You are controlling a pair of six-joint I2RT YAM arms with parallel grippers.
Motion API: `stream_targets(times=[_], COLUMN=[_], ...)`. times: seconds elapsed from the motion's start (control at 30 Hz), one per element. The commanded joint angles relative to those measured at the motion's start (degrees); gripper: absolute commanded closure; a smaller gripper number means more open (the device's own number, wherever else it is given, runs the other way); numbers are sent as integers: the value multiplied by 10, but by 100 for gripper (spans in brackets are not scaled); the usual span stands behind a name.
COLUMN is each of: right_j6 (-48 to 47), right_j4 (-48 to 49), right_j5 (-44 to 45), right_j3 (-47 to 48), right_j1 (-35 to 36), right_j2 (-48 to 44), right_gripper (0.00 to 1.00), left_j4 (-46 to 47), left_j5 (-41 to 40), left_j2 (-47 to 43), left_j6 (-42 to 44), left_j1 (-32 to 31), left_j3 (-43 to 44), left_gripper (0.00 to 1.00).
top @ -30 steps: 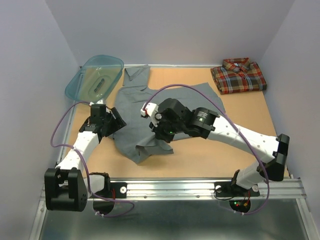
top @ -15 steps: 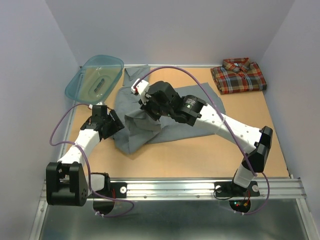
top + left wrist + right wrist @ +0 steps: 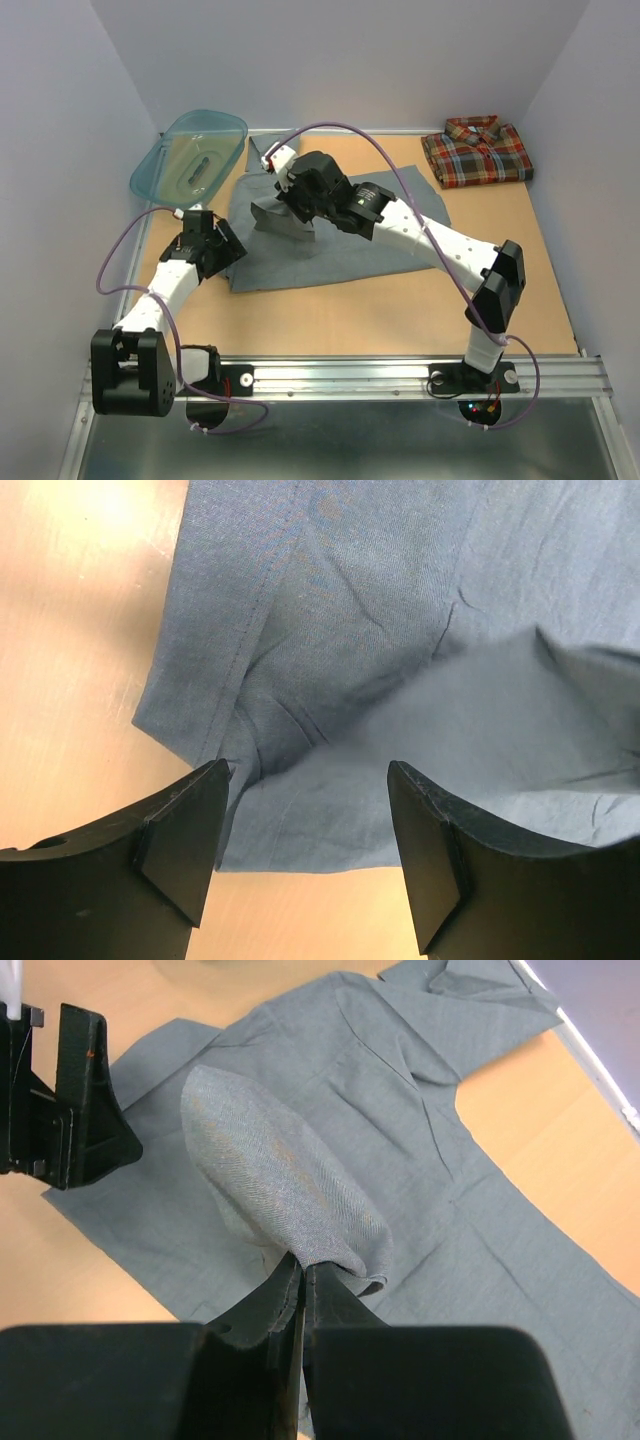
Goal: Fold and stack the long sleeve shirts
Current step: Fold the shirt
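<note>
The grey shirt (image 3: pixel 330 250) lies spread on the wooden table, collar toward the left. My right gripper (image 3: pixel 285 205) is shut on a fold of the grey shirt (image 3: pixel 290 1190) and holds it raised over the shirt's left part. My left gripper (image 3: pixel 228 250) is open and empty at the shirt's left edge, its fingers (image 3: pixel 185 835) either side of the shirt's near shoulder corner (image 3: pixel 300 830). In the right wrist view the left gripper (image 3: pixel 75 1110) shows at the left. The plaid shirt (image 3: pixel 476 151) lies folded at the back right.
A teal plastic basin (image 3: pixel 190 152) leans at the back left corner. White walls close the table at back and sides. A metal rail (image 3: pixel 400 380) runs along the near edge.
My right gripper has carried the held grey cloth from the shirt's near left part back and to the left. The left gripper has stayed in place.
</note>
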Motion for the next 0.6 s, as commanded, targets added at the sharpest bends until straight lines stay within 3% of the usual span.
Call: stream_targets(times=[0.0, 0.13, 0.3, 0.57], right_j6=[-14, -25, -33, -18], right_j4=[58, 62, 66, 66], right_j5=[-22, -39, -72, -99], right_j3=[10, 5, -5, -35], right_j1=[0, 0, 0, 0], right_j2=[17, 27, 35, 17], right_gripper=[96, 93, 91, 91], left_j4=[-15, -34, -14, 64], left_j5=[-13, -8, 64, 93], left_j2=[-47, -98, -144, -85], left_j6=[-7, -9, -32, -84], left_j1=[1, 0, -2, -38], left_j3=[-2, 5, -8, -48], left_gripper=[25, 25, 29, 38])
